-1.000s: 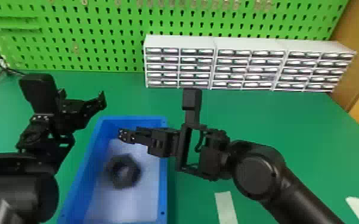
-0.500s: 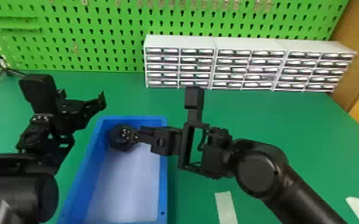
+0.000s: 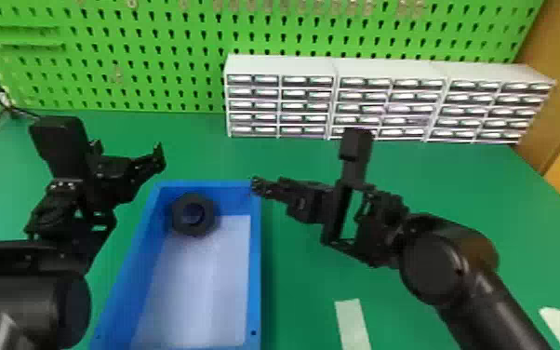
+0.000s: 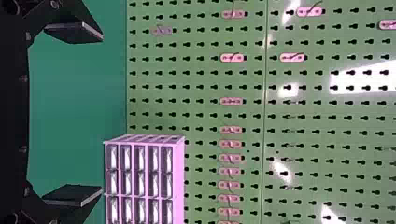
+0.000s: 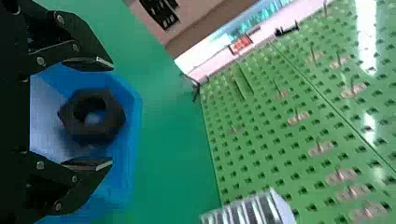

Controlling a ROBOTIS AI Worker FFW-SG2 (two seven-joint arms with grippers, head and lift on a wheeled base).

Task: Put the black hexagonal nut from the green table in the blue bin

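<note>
Inside the blue bin (image 3: 255, 260), at its far left corner, lies the black hexagonal nut (image 3: 194, 215). My right gripper (image 3: 256, 186) is over the bin's far right corner, to the right of the nut and apart from it. In the right wrist view the right gripper (image 5: 112, 114) is open, and the nut (image 5: 92, 116) shows beyond the gap between its fingers, in the bin (image 5: 136, 107). My left gripper (image 3: 158, 158) is parked to the left of the bin, above the green table; in the left wrist view the left gripper (image 4: 102, 114) stands open and holds nothing.
White drawer cabinets (image 3: 283, 107) stand at the back of the green table (image 3: 321, 167), before a green pegboard (image 3: 176, 51). A small black tripod (image 3: 7, 104) is at the back left. Pale tape strips (image 3: 352, 323) lie on the table at the right front.
The nut went from mid-bin to the bin's far left corner, beside the right fingertips half a second ago. Since then my right gripper has drawn back rightward from it. The left arm has kept still.
</note>
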